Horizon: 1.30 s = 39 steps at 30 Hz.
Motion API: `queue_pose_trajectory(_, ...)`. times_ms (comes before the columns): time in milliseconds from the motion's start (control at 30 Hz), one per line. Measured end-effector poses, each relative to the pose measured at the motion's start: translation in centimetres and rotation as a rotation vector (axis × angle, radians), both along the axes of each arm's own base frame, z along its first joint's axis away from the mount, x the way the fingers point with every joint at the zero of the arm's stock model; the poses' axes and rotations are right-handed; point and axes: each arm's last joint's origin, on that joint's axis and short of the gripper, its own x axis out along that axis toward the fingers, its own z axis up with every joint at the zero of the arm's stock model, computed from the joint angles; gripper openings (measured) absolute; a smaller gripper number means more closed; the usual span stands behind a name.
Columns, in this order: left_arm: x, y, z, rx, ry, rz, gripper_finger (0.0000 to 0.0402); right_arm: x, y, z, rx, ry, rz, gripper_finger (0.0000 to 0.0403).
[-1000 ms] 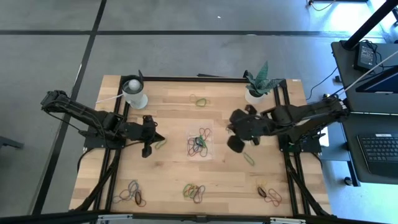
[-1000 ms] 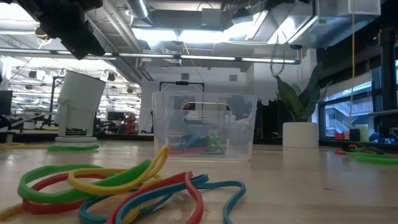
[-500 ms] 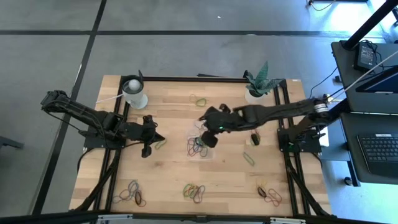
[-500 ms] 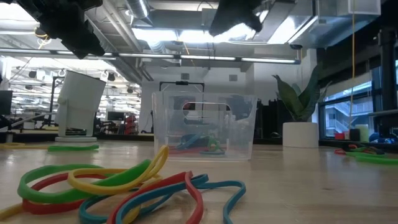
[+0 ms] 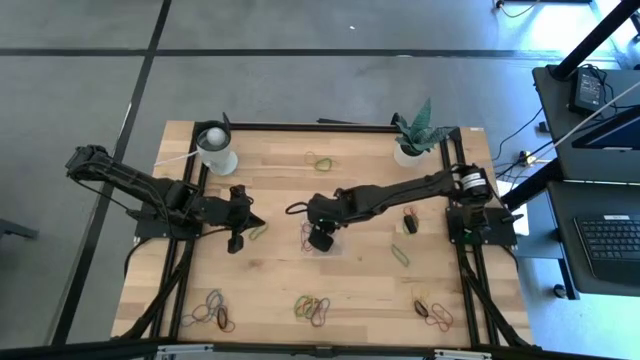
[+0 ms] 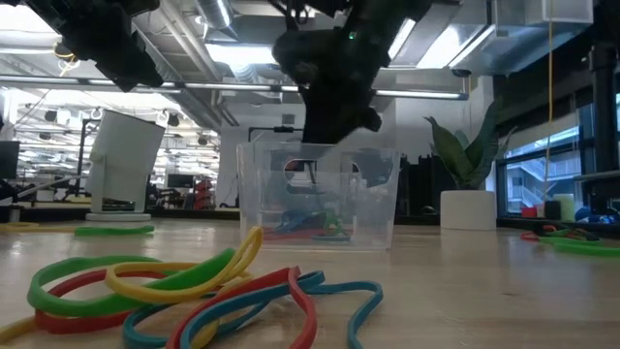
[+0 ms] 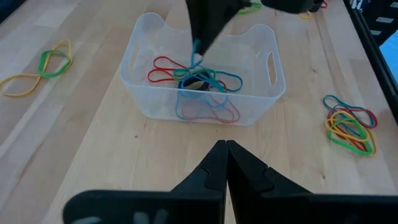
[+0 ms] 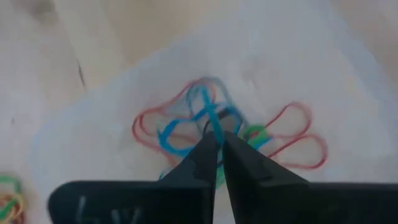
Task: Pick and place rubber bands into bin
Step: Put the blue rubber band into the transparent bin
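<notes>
While poised over the bin (image 7: 205, 99) — right gripper (image 8: 217, 138) pinching a blue rubber band (image 8: 186, 127); left gripper (image 7: 225, 147) clenched, empty.

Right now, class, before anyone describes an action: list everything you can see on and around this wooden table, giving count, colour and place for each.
Clear plastic rectangular bin: one, see-through, table centre; red, blue and green bands inside.
Loose rubber bands: several mixed-colour clusters; front left, front centre, front right, back centre, one green right of the bin, yellow-green by the left gripper.
White lamp: one, back left.
White plant pot with green plant: one, back right.
Wooden table: one, light wood, black frame.
Right gripper: over the bin, shut on a blue rubber band.
Left gripper: shut, empty, left of the bin.
</notes>
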Motion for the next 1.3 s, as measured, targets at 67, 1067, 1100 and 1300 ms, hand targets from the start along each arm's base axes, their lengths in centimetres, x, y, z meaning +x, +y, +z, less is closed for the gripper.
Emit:
queue_pose_trajectory(67,0.0,0.0,0.0,0.000,0.000,0.000,0.0004,-0.1,0.0,-0.2,0.006,0.019,0.002,0.0040)
queue_pose_trajectory(1067,0.0,0.0,0.0,0.001,0.004,0.000,0.0004,-5.1,-2.3,6.7,0.002,0.000,-0.075,0.0171)
queue_pose_trajectory(1100,0.0,0.0,-0.1,0.002,0.006,0.000,0.0004,-5.6,-2.2,6.9,0.002,-0.011,-0.073,0.0169)
queue_pose_trajectory(1300,0.0,0.0,0.0,0.002,0.004,0.001,0.0004,-10.5,-2.5,6.9,0.032,-0.081,-0.114,0.0155)
